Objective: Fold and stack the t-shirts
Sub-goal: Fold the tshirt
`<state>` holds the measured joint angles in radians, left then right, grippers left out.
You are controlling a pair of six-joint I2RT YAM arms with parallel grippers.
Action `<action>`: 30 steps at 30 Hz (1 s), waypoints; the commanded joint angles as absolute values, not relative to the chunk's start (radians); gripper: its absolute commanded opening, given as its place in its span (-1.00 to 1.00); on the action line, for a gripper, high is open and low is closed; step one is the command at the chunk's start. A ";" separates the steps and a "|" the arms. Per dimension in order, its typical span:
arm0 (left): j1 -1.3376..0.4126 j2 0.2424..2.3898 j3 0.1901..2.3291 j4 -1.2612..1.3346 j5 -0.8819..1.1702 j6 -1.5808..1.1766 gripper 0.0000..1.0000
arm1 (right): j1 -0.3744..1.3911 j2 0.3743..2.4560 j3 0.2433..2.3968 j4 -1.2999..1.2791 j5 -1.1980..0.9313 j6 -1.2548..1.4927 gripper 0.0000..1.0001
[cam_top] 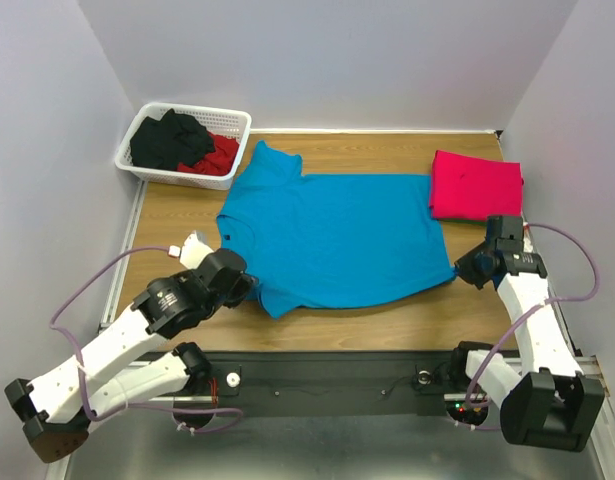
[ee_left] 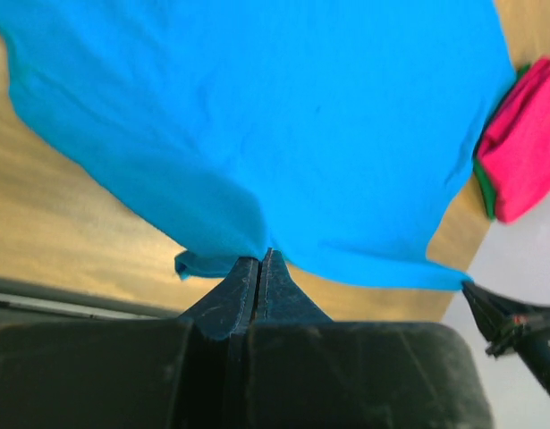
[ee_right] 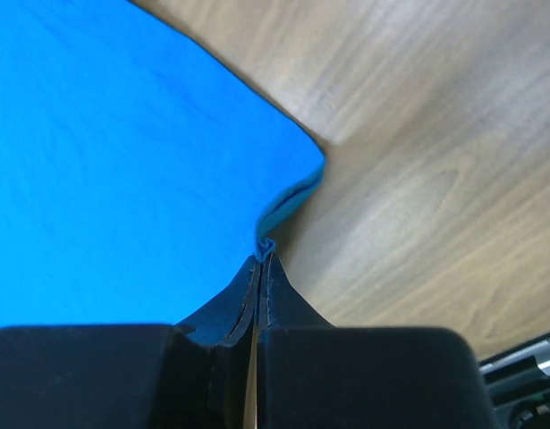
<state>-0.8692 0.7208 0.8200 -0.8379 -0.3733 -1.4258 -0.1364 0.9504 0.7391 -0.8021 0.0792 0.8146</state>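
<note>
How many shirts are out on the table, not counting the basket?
2: the blue t-shirt spread out in the middle, the pink t-shirt folded at far right. A green edge beneath it may be another.

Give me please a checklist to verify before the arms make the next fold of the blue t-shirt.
1. Left gripper shut on the near edge of the blue t-shirt: ok.
2. Right gripper shut on the shirt's near right corner: ok.
3. Blue t-shirt spread flat on the table: no, its near edge is lifted.
4. Folded pink t-shirt clear of the blue one: cannot tell; from above their edges seem to meet.
5. Basket off the blue cloth: ok, it stands beside the far sleeve.
</note>
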 commanded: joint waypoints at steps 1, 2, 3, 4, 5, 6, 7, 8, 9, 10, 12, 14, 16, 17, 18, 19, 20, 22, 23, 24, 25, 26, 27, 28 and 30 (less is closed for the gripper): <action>-0.821 0.777 0.874 -0.741 -0.465 -1.338 -1.00 | -0.137 0.991 0.799 -0.697 0.100 0.802 -0.99; -0.789 0.791 0.873 -0.718 -0.445 -1.291 -1.00 | -0.137 1.000 0.805 -0.681 0.100 0.802 -0.99; -0.772 0.807 0.873 -0.698 -0.434 -1.272 -1.00 | -0.138 1.009 0.808 -0.673 0.103 0.802 -0.99; -0.749 0.840 0.873 -0.668 -0.410 -1.247 -1.00 | -0.137 1.028 0.818 -0.666 0.103 0.802 -0.99; -0.727 0.859 0.876 -0.655 -0.397 -1.227 -1.00 | -0.137 1.028 0.821 -0.655 0.103 0.804 -0.99; -0.680 0.876 0.882 -0.644 -0.384 -1.183 -1.00 | -0.137 1.046 0.825 -0.641 0.103 0.799 -0.99; -0.660 0.905 0.888 -0.629 -0.374 -1.168 -1.00 | -0.137 1.057 0.836 -0.635 0.106 0.796 -0.99; -0.641 0.919 0.891 -0.621 -0.371 -1.157 -1.00 | -0.137 1.069 0.839 -0.629 0.109 0.792 -0.99; -0.621 0.928 0.894 -0.608 -0.371 -1.125 -1.00 | -0.137 1.092 0.839 -0.611 0.124 0.790 -0.99; -0.586 0.942 0.897 -0.597 -0.371 -1.115 -1.00 | -0.137 1.103 0.841 -0.600 0.129 0.795 -0.99; -0.548 0.954 0.894 -0.543 -0.354 -1.080 -1.00 | -0.137 1.130 0.847 -0.572 0.121 0.795 -0.99; -0.502 0.971 0.894 -0.482 -0.332 -1.025 -1.00 | -0.137 1.167 0.853 -0.554 0.109 0.795 -0.99; -0.465 1.000 0.908 -0.443 -0.315 -0.979 -1.00 | -0.137 1.195 0.861 -0.529 0.094 0.804 -0.99; -0.459 1.011 0.914 -0.430 -0.302 -0.962 -1.00 | -0.137 1.203 0.864 -0.514 0.091 0.805 -0.99; -0.453 1.023 0.923 -0.416 -0.296 -0.945 -1.00 | -0.137 1.207 0.870 -0.508 0.089 0.807 -0.99; -0.446 1.050 0.928 -0.399 -0.290 -0.937 -1.00 | -0.137 1.221 0.874 -0.503 0.089 0.810 -0.99; -0.436 1.066 0.933 -0.388 -0.275 -0.916 -1.00 | -0.137 1.226 0.877 -0.497 0.092 0.811 -0.99; -0.422 1.118 0.940 -0.377 -0.255 -0.899 -1.00 | -0.137 1.235 0.884 -0.489 0.097 0.813 -0.99; -0.414 1.136 0.946 -0.377 -0.241 -0.879 -1.00 | -0.137 1.244 0.887 -0.486 0.101 0.815 -0.99; -0.402 1.170 0.956 -0.376 -0.235 -0.870 -1.00 | -0.137 1.250 0.890 -0.482 0.112 0.816 -0.99; -0.393 1.187 0.960 -0.376 -0.230 -0.861 -1.00 | -0.137 1.255 0.894 -0.479 0.117 0.815 -0.99; -0.385 1.201 0.963 -0.373 -0.229 -0.854 -1.00 | -0.137 1.264 0.897 -0.476 0.118 0.816 -0.99; -0.377 1.215 0.969 -0.371 -0.224 -0.839 -1.00 | -0.137 1.278 0.899 -0.468 0.120 0.815 -0.99; -0.359 1.236 0.973 -0.364 -0.216 -0.833 -1.00 | -0.137 1.290 0.907 -0.466 0.121 0.813 -0.99; -0.342 1.252 0.973 -0.344 -0.210 -0.819 -1.00 | -0.137 1.322 0.914 -0.459 0.127 0.807 -0.99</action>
<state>-0.3786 1.2385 0.9226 -0.3923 -0.2256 -0.8879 -0.1364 1.2816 0.8635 -0.5270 0.0910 0.8085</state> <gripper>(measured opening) 0.033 0.013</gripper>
